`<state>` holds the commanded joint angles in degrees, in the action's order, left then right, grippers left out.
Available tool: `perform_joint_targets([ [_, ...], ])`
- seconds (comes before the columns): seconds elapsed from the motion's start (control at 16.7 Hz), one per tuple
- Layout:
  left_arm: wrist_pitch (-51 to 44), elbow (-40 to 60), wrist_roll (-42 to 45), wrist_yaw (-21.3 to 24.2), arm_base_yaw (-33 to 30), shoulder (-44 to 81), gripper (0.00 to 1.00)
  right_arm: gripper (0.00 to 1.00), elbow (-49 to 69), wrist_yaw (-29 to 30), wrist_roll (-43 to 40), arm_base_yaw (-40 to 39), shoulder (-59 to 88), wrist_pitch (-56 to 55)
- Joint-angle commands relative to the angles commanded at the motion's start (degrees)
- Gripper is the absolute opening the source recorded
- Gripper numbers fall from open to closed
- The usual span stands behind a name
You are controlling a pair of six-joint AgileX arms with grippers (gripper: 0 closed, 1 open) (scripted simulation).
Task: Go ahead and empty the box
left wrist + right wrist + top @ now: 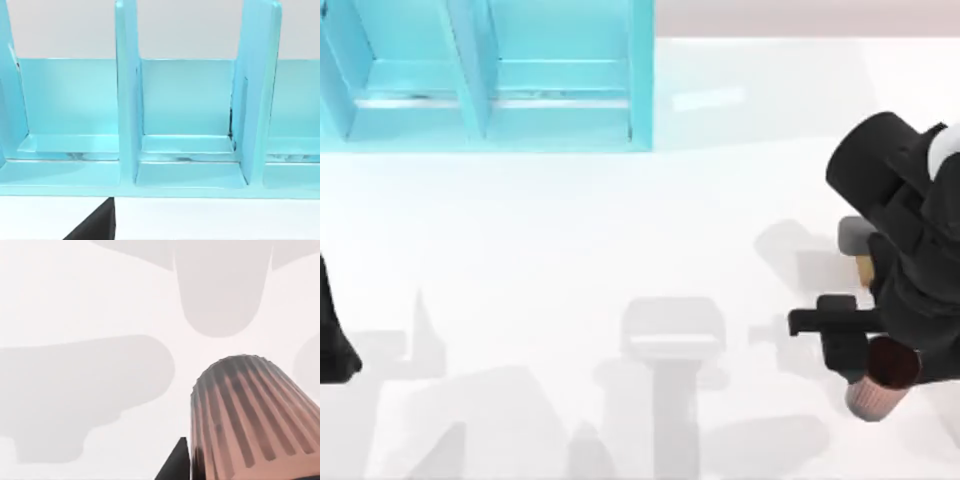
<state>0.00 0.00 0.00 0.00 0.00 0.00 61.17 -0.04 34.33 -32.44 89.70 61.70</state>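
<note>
Light-blue partitioned plastic box at table's far left. Ribbed pinkish-brown cup at near right, under right arm. Left arm parked at left edge.

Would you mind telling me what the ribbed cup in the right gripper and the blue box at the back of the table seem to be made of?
The ribbed cup looks like matte paper or thin plastic: a dull pinkish-brown wall with even vertical ridges and no gloss. It is held at the right gripper. The blue box looks like smooth moulded plastic: uniform cyan panels with soft sheen along the ledges. Both are renderings, so these are guesses.
</note>
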Motion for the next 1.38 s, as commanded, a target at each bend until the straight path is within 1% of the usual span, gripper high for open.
perform_joint_targets([
  [0.36,0.0,0.0,0.0,0.0,0.0,0.0,1.0,0.0,-0.67,-0.07,0.63,-0.38,-0.04,-0.43],
  [0.78,0.0,0.0,0.0,0.0,0.0,0.0,1.0,0.0,-7.01,0.01,0.83,-0.74,2.68,-10.07],
  [1.08,0.0,0.0,0.0,0.0,0.0,0.0,1.0,0.0,-7.86,0.03,0.89,-0.83,3.12,-11.21],
  [1.38,0.0,0.0,0.0,0.0,0.0,0.0,1.0,0.38,-7.86,0.03,0.89,-0.83,3.12,-11.21],
])
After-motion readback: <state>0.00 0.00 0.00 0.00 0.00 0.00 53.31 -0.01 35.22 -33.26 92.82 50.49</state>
